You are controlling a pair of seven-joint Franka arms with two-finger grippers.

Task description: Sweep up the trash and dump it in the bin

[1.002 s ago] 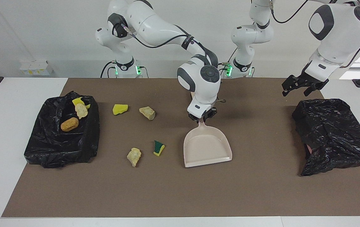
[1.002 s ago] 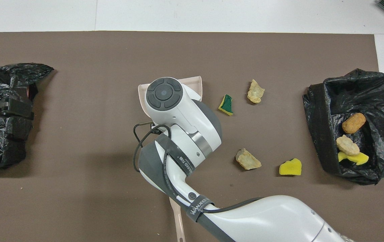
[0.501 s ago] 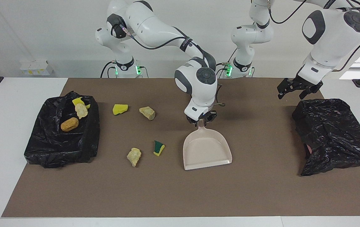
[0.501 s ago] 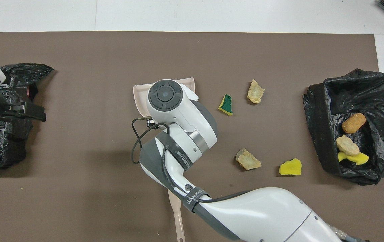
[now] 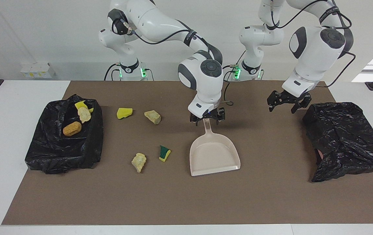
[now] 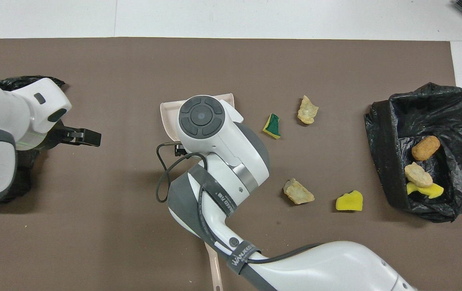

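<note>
- Black-fingered right gripper (image 5: 207, 119) sits at the middle of the facing frame. Its jaws are spread above the dustpan's handle, already clear of it, and grip nothing.
- I take the step to be letting go of the pan. It is best done by lifting straight up, so that neither finger catches the handle and turns the pan.
- The pan lies flat on the mat (image 5: 173, 202), its mouth toward the frame's bottom edge.
- Four scraps lie loose toward the right arm's end. The green wedge (image 5: 164, 153) and a beige lump (image 5: 139, 162) are level with the pan. A second lump (image 5: 152, 117) and a yellow sponge (image 5: 124, 113) lie higher in the frame.
- Three more scraps (image 5: 72, 129) are already in the bin (image 5: 42, 156), at mid-height by the frame's edge.
- The left gripper (image 5: 286, 103), open and empty, hangs above the mat just beside a black bag (image 5: 346, 140). It should go on toward the pan.
</note>
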